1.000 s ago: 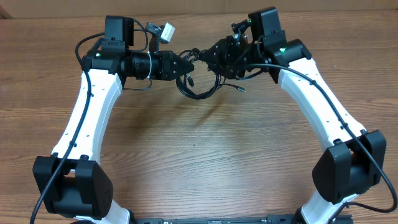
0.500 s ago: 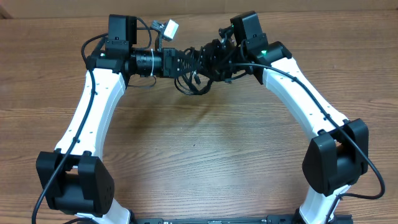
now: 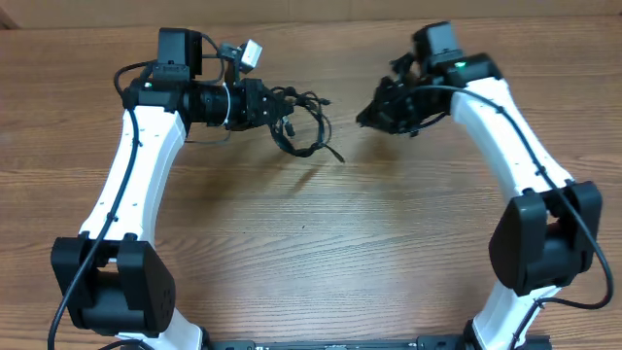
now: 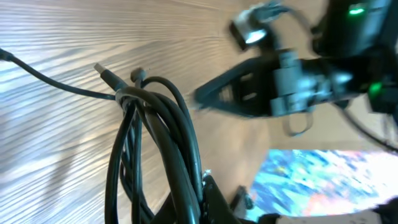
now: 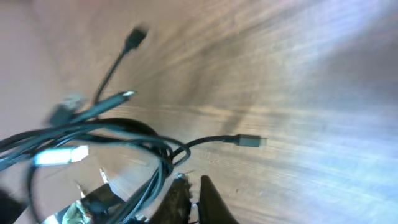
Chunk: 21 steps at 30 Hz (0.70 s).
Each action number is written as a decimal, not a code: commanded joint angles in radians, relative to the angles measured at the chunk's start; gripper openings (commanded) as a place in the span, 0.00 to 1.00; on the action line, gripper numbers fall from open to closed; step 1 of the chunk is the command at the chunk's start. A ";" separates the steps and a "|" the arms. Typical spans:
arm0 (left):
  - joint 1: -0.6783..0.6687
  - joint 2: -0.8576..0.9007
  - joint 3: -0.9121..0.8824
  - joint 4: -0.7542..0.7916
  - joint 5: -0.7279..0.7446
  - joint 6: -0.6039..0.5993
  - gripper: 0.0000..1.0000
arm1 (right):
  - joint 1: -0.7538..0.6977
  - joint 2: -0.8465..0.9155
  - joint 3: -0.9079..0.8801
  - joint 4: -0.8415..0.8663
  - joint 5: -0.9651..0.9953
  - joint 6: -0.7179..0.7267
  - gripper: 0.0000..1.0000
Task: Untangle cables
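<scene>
A wood-grain surface (image 3: 311, 253) fills the overhead view, with two white-and-black robot arms reaching toward its far edge. The left arm (image 3: 136, 175) bends inward from the left, the right arm (image 3: 505, 146) from the right. The left tool (image 3: 275, 105) is clamped on the cables (image 3: 309, 131), a small bunch of thin black cords. The bunch hangs from it in loose loops well above the surface, between the two arms and nearer the left one. The right tool (image 3: 367, 118) is closed, near the bunch but apart from it in the overhead view. Whether it pinches a single strand cannot be told from its own blurred camera. The cords look light, limp and smooth, so they would likely sag, swing and slide through a loose pinch, and the loops could tighten into knots if pulled hard. Several strands cross at one point in the left wrist view, where the tangle seems tightest. Small plug ends (image 5: 249, 141), one silver-tipped, stick out free of the loops. Being stiffer than the cord, a plug or the strand just behind it seems the best place to grip and draw one cord out.
</scene>
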<state>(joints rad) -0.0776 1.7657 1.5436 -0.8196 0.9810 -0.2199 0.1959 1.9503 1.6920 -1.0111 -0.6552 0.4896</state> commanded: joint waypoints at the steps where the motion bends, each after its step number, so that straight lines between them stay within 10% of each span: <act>1: -0.018 -0.019 0.011 -0.012 -0.094 0.049 0.04 | 0.008 -0.033 -0.002 0.029 -0.136 -0.132 0.14; 10: -0.068 -0.019 0.011 -0.015 -0.097 0.077 0.04 | 0.069 -0.041 -0.002 0.102 -0.140 -0.014 0.49; 16: -0.113 -0.019 0.011 -0.090 -0.098 0.524 0.04 | 0.066 -0.041 -0.002 0.116 -0.125 0.193 0.44; 21: -0.113 -0.019 0.011 -0.107 -0.250 0.610 0.04 | 0.069 -0.041 -0.002 0.103 -0.150 0.218 0.40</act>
<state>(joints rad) -0.1902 1.7657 1.5436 -0.9291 0.8314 0.2680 0.2649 1.9491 1.6920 -0.9028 -0.7898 0.6701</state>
